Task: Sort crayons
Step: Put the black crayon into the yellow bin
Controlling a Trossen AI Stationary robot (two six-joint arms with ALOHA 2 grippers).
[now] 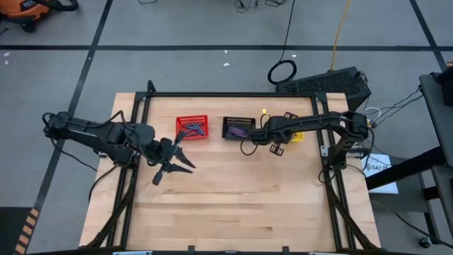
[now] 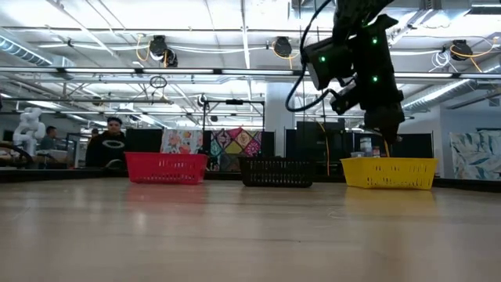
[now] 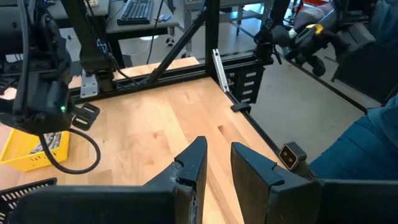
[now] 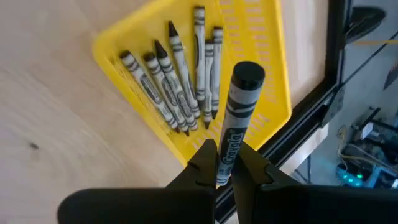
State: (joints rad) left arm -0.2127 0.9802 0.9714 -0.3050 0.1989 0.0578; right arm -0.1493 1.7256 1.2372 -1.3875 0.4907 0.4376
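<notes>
My right gripper (image 4: 225, 163) is shut on a grey crayon (image 4: 239, 106) above the yellow basket (image 4: 261, 37), which holds several grey crayons (image 4: 177, 81) lying on its floor. In the high view this gripper (image 1: 272, 136) is over the yellow basket (image 1: 297, 137), which the arm mostly hides. The red basket (image 1: 192, 128) holds blue crayons (image 1: 193, 130), and the black basket (image 1: 238, 127) holds purple ones (image 1: 239, 130). My left gripper (image 1: 185, 161) is open and empty above the bare table, near the red basket's front. My right gripper pinches the grey crayon between its two fingers near one end of its paper-wrapped shaft (image 4: 227, 152). The fingers point down from above. The crayon sticks out beyond the fingertips, its flat end (image 4: 247, 76) away from the basket, and it is lifted clear of the crayons below.
The three baskets stand in a row near the table's far edge, red (image 2: 166, 168), black (image 2: 276, 171) and yellow (image 2: 389, 173). The black frame rail (image 1: 226, 95) runs behind them. Bare wood (image 1: 233, 205) lies toward the near edge. A person (image 2: 112, 143) shows in the room beyond.
</notes>
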